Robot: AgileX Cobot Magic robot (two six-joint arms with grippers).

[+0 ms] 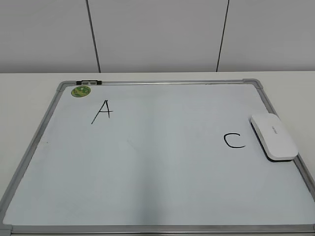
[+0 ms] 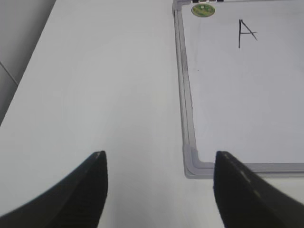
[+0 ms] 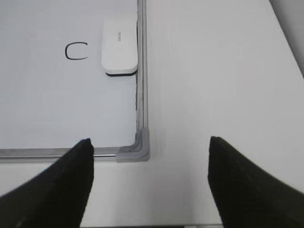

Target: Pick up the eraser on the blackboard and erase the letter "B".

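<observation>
The blackboard is a white board in a silver frame lying flat on the table. The white eraser lies on its right edge, right of a black "C"; it also shows in the right wrist view. No letter "B" shows on the board; the middle is blank. A black "A" is at the upper left. My left gripper is open and empty over the table by the board's near left corner. My right gripper is open and empty by the near right corner. Neither shows in the exterior view.
A small round green magnet sits at the board's far left corner, next to a dark clip on the frame. White table lies on both sides of the board. A grey panelled wall stands behind.
</observation>
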